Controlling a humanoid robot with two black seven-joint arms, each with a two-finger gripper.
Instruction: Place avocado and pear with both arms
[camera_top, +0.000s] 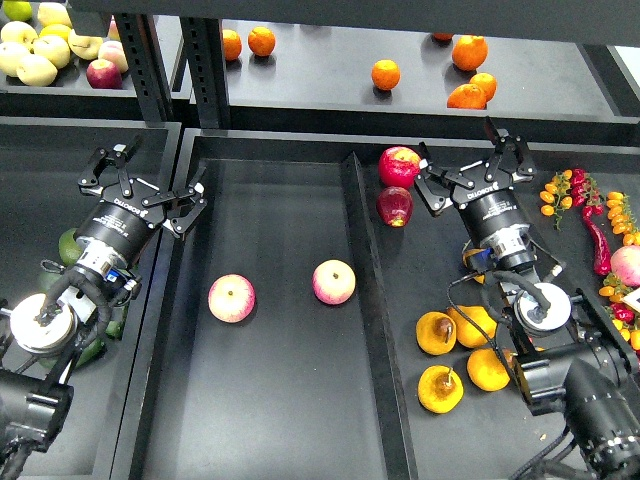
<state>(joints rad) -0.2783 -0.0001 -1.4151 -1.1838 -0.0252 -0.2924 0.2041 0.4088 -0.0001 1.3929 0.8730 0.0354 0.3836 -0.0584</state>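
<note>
Nearest you, in the right-hand bin (400, 440), lie four golden pears; the pear (441, 389) with a brown blotch and short dark stem sits closest, well below your right gripper (470, 170). That gripper hangs above the bin's far end with its two fingers spread wide and nothing between them, just beside two red apples (397, 167). At the left edge, dark green avocados lie in the left-hand bin under your left arm; the avocado (68, 246) shows only partly beside the wrist, below and behind your left gripper (150, 190). Its fingers also stand spread and empty, over the wall between the left and middle bins. Two round pink-yellow apples (231, 298) rest apart on the matte black floor of the middle bin (270, 400). Red chillies and small orange fruits (590, 215) fill the far right. Farther off, the shelf (320, 70) carries oranges (385, 74) and, at its left end, pale yellow-green apples (40, 50).
</note>
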